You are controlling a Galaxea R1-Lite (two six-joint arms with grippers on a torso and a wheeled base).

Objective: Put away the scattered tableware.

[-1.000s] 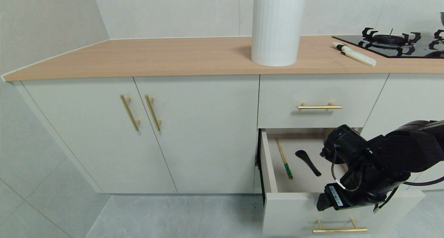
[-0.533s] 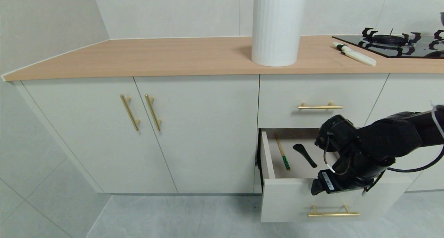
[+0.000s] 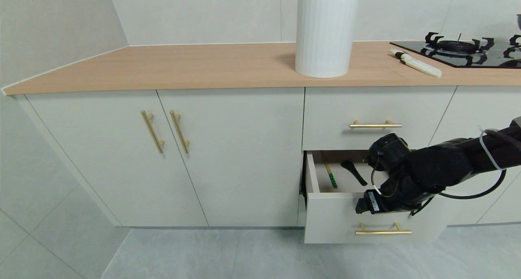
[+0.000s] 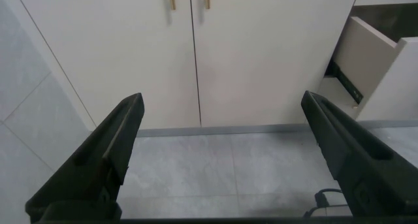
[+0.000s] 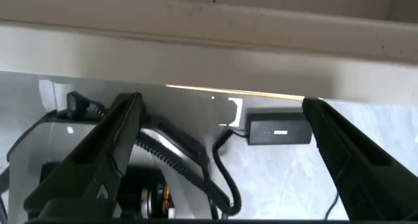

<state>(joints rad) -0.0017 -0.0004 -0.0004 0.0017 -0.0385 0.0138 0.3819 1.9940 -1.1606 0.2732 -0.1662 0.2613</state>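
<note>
The lower drawer point(image 3: 329, 218) stands partly open under the counter. Inside it lie a pair of wooden chopsticks with green ends point(image 3: 329, 175) and a black spoon point(image 3: 353, 172). My right gripper point(image 3: 366, 205) sits against the top of the drawer's front panel, just above its brass handle point(image 3: 382, 231). In the right wrist view its fingers point(image 5: 98, 159) are spread wide with nothing between them, and the pale drawer panel point(image 5: 196, 41) runs across ahead. A white-handled knife point(image 3: 415, 63) lies on the counter by the hob. My left gripper point(image 4: 222, 159) is open and empty, low over the floor.
A tall white ribbed container point(image 3: 325, 31) stands on the wooden counter point(image 3: 183, 67). A black gas hob point(image 3: 468, 51) is at the far right. Above the open drawer is a shut drawer point(image 3: 374, 116), and double cabinet doors point(image 3: 163, 157) are to the left. Grey floor tiles lie below.
My right arm has moved toward the cabinet with the drawer front before it. The drawer has slid inward, so less of its inside shows.
</note>
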